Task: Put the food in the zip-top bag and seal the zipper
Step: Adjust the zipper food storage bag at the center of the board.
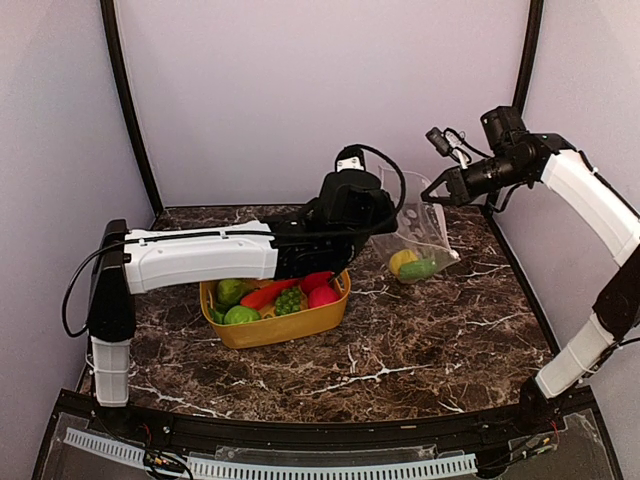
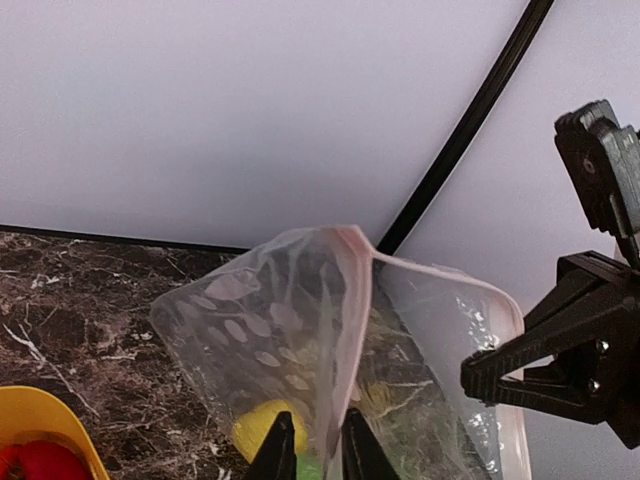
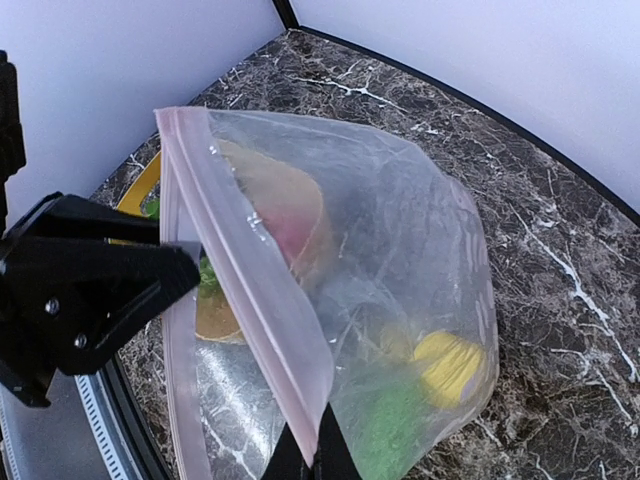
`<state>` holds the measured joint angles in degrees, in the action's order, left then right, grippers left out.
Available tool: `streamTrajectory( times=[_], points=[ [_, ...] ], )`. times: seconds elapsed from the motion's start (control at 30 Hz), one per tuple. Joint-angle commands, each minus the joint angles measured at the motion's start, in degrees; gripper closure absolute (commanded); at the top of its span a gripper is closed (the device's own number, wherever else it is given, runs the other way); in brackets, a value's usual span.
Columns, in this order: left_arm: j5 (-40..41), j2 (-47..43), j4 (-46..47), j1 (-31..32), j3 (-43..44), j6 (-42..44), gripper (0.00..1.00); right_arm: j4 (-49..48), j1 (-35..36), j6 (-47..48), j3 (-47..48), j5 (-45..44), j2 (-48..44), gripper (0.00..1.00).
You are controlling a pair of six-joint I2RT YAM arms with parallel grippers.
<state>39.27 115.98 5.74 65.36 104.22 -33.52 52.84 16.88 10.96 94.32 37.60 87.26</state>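
Observation:
The clear zip-top bag (image 1: pixel 421 232) hangs open between my two grippers above the back right of the table. Inside it lie the yellow lemon (image 1: pixel 402 260) and a green cucumber (image 1: pixel 421 268). My left gripper (image 2: pixel 312 455) is closing on one side of the whitish zipper (image 2: pixel 350 300) at the mouth. My right gripper (image 3: pixel 312 462) is shut on the other zipper strip (image 3: pixel 240 270). The lemon (image 3: pixel 450 365) and the cucumber (image 3: pixel 395 425) show through the plastic. Green round ones (image 1: pixel 232 290), a carrot (image 1: pixel 266 294), grapes (image 1: pixel 290 300) and a red ball (image 1: pixel 322 295) lie in the yellow tub (image 1: pixel 290 330).
The yellow tub stands on the marble table under my left forearm (image 1: pixel 200 255), left of the bag. A black frame post (image 2: pixel 470 120) and the pale back wall stand close behind the bag. The right arm (image 1: pixel 590 200) reaches in from the right side.

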Motion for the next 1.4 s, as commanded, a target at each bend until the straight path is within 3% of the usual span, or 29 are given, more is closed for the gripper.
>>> streamTrajectory(
  times=[0.0,0.17,0.27,0.43,0.5,0.77,0.83,0.87,1.0,1.1,1.2,1.27,1.37],
  points=[
    [-6.54,2.60,-3.05,-0.41,6.02,-1.09,0.84,-0.26,0.34,0.91,5.02,-1.75,2.88,1.00],
    [-9.10,6.08,-3.53,-1.18,11.71,-0.26,0.85,0.66,0.34,1.32,9.82,-3.72,4.46,1.00],
    [-9.89,7.56,-3.89,-1.50,14.33,0.42,0.98,1.32,0.34,2.28,12.66,-7.08,4.96,1.00],
    [-10.54,9.27,4.31,-1.86,18.54,8.55,0.99,-4.31,0.10,4.60,17.81,-28.88,2.78,1.00],
    [-10.65,9.26,6.24,-1.82,19.23,10.58,0.99,-7.11,0.00,5.67,16.97,-32.70,0.84,1.00],
    [-12.23,9.62,-0.50,-2.20,12.82,0.40,0.98,-8.14,0.76,4.16,1.79,-21.04,-0.59,1.00],
    [-14.48,9.24,-1.50,-2.25,11.00,-0.89,0.84,-8.83,0.87,3.17,-1.54,-18.58,-0.64,1.00],
    [-16.28,8.57,-1.23,-2.26,9.55,-0.55,0.72,-9.29,0.87,2.91,-2.72,-17.67,-0.81,1.00],
    [-19.26,3.45,2.07,-2.26,1.42,2.11,0.51,-9.72,0.96,2.63,-4.06,-14.78,-1.36,1.00],
    [-20.64,-3.31,11.99,-2.26,-9.80,6.38,0.38,-9.72,0.95,2.49,-4.51,-10.14,-1.61,1.00],
    [-18.85,-13.96,19.83,-2.23,-25.19,11.50,0.05,-9.92,0.97,2.41,-5.69,-5.35,-1.96,1.00],
    [-15.36,-20.15,20.49,-2.35,-32.05,12.53,0.02,-10.35,1.04,2.42,-6.68,-3.63,-2.09,1.00],
    [-9.48,-28.33,12.86,-2.65,-38.30,13.27,0.01,-10.63,1.13,2.48,-7.18,-2.26,-1.93,1.00]
  ],
)
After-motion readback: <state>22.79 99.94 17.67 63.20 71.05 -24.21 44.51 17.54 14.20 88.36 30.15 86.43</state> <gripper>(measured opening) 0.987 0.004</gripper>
